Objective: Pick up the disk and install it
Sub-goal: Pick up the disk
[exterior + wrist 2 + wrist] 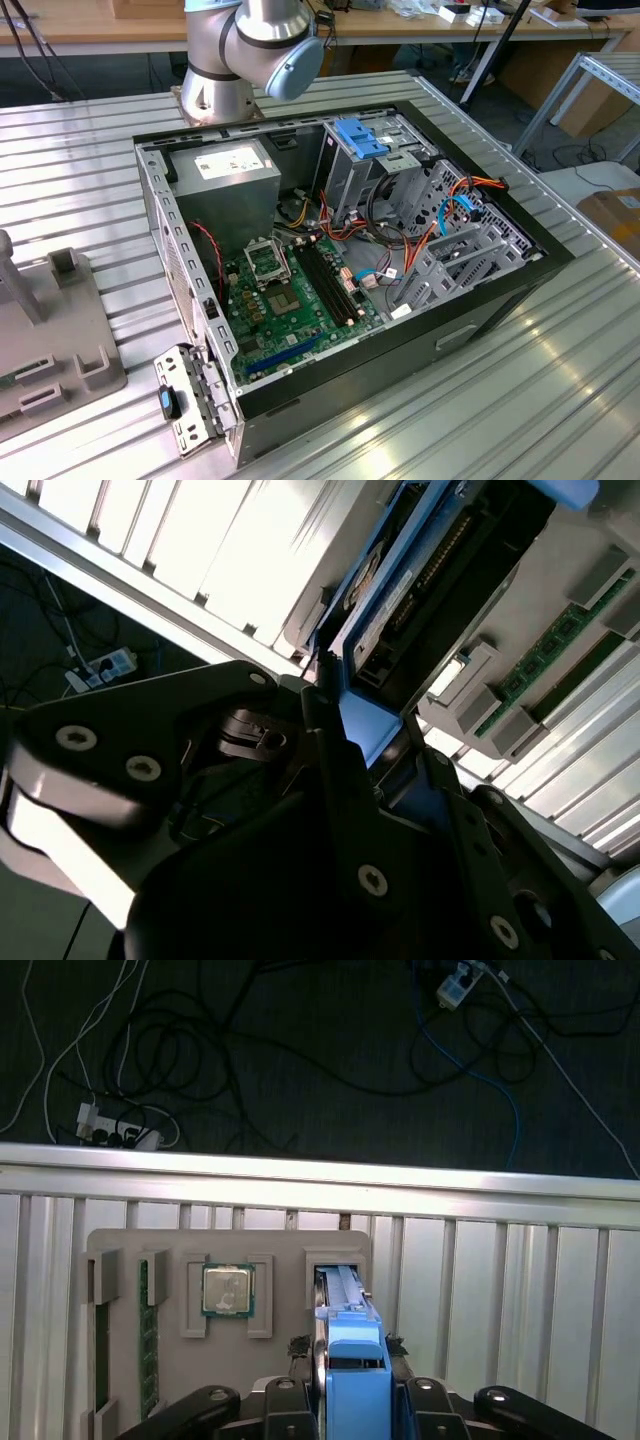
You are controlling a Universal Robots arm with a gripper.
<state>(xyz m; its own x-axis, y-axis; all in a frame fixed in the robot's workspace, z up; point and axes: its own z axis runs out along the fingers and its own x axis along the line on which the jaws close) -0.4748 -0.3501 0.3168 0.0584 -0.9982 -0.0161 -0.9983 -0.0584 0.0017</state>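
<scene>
Standing on its thin edge, the disk lies with its long axis running straight from the gripper toward the table's edge rail. Its blue carrier end is nearest the wrist, and its far end is at the slot of the grey fixture. I cannot tell whether it is seated in that slot or just lifted clear. The gripper's dark fingers are closed onto the blue carrier from both flat sides, pinching the disk. The first wrist view looks along the disk's upper edge and shows its neighbours on the fixture: a processor chip in the pocket just beside it and a green memory stick further over. On the disk's other side is bare ribbed table. The second wrist view shows one broad face of the disk instead, slanting away from the black gripper body. The exterior view shows the open computer case with its drive cage beside the power supply. Red and orange cables crowd the space just beside the cage. Beyond the rail, the floor is strewn with cords.
</scene>
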